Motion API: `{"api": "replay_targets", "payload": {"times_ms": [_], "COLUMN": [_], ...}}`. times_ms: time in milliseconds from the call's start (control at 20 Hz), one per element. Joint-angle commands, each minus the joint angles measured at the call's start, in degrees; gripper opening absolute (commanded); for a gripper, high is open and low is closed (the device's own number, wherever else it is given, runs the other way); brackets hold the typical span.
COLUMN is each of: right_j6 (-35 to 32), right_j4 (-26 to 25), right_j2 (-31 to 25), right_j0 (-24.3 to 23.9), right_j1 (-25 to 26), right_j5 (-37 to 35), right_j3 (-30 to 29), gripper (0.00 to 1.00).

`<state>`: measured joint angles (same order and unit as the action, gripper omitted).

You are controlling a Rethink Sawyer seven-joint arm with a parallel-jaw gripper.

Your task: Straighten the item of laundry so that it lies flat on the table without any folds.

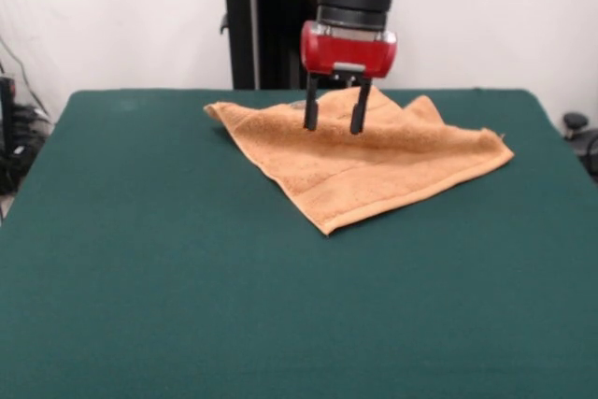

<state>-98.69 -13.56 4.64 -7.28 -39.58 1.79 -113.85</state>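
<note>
From across the bench, the red and black arm comes down from the top edge of the picture, in front of its black pedestal (257, 21). At its end, under a glossy red housing, hangs the claw (333, 121), with two slim black fingers (310, 109) pointing down at a slight tilt. The fingers stand apart, with a clear gap between them and nothing caught in that gap, so the claw is released.

Below and behind the fingertips lies the small orange-tan terry towel (360, 165). It sits on the far half of the wide bench covered in dark green felt-like cloth (187, 296), a little to the right of the middle as I look at it. It lies turned like a diamond: one corner points toward me, one reaches left, and one stretches out to the right. The far side is not flat. It is rumpled into low peaks and folds just to the right of the claw, and the right corner curls up slightly. A woven band runs along the two near edges.

The fingertips overlap the towel's far part in my line of sight, but I cannot tell whether they touch the cloth or hover above it.
</note>
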Motion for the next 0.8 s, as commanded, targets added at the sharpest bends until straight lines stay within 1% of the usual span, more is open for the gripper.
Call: {"api": "replay_targets", "payload": {"times_ms": [50,100,300,450,500,650,800], "right_j6": [-10.5,-10.6,-11.8,-13.0,-13.4,-13.3,-12.0], "right_j4": [-0.7,-1.0,-1.5,-1.1,-0.6,1.1,3.1], "right_j2": [-2.6,-2.5,-1.6,-0.2,0.0,-1.3,-2.9], "right_j0": [-0.6,-0.7,-0.6,0.0,-0.2,-1.9,-3.8], "right_j1": [3.8,3.0,4.0,8.0,9.4,14.8,17.9], "right_j5": [6.0,6.4,11.8,17.4,18.2,15.9,9.5], "right_j3": [-2.6,-2.9,-4.7,-5.2,-5.5,-4.2,-2.6], "gripper": [1.0,1.0,1.0,1.0,1.0,1.0,1.0]}}
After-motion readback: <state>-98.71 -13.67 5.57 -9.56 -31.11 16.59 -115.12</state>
